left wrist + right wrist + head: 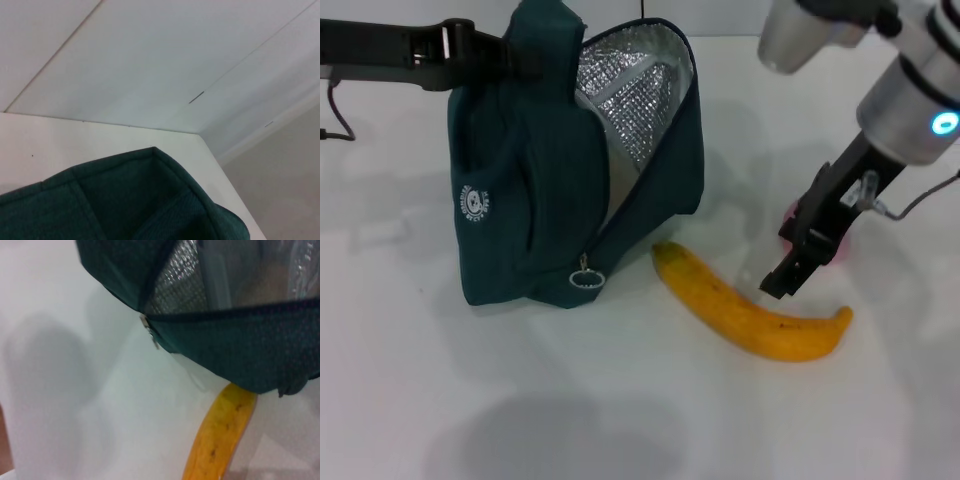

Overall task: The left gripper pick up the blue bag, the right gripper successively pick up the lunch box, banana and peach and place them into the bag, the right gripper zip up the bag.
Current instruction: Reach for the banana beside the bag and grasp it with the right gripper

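- Head view: the left gripper (515, 60) has the blue bag (570, 170) clamped by its top, mouth gaping, toward the table's (620, 420) far edge. The right gripper (790, 270) hovers over the banana (750, 312); whether its fingers are parted, I can't tell. Something pink shows behind it.
- Left wrist: bag fabric (125, 200), table and wall.
- Right wrist: banana (220, 435) beside the bag (240, 345). An off-centre grab could roll it away.

White table (620, 420) (softly shadowed), pale panelled wall (150, 65).
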`<control>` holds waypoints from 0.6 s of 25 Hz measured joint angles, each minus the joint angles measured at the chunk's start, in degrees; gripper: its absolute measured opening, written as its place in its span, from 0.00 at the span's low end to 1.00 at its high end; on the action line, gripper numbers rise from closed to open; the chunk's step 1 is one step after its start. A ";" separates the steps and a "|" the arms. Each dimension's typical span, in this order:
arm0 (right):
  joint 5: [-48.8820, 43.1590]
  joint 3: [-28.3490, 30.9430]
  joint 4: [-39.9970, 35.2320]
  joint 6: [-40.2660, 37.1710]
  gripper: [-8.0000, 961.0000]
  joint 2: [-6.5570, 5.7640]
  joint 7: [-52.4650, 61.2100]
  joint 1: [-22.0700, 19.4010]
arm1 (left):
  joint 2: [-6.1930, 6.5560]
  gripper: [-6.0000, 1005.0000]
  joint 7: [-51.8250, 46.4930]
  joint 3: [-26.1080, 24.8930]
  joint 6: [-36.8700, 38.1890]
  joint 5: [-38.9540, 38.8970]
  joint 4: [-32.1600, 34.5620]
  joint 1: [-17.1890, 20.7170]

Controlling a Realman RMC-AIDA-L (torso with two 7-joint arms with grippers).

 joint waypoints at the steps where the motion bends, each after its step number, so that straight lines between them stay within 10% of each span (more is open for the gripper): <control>1: 0.14 -0.89 0.58 1.08 0.80 0.04 -0.01 -0.34 | -0.04 0.09 0.00 0.01 0.03 -0.02 0.00 0.08; 15: 3.66 -11.77 6.13 10.65 0.80 0.50 -0.32 -1.86 | 0.13 0.09 0.05 -0.30 -0.24 0.70 -0.64 0.83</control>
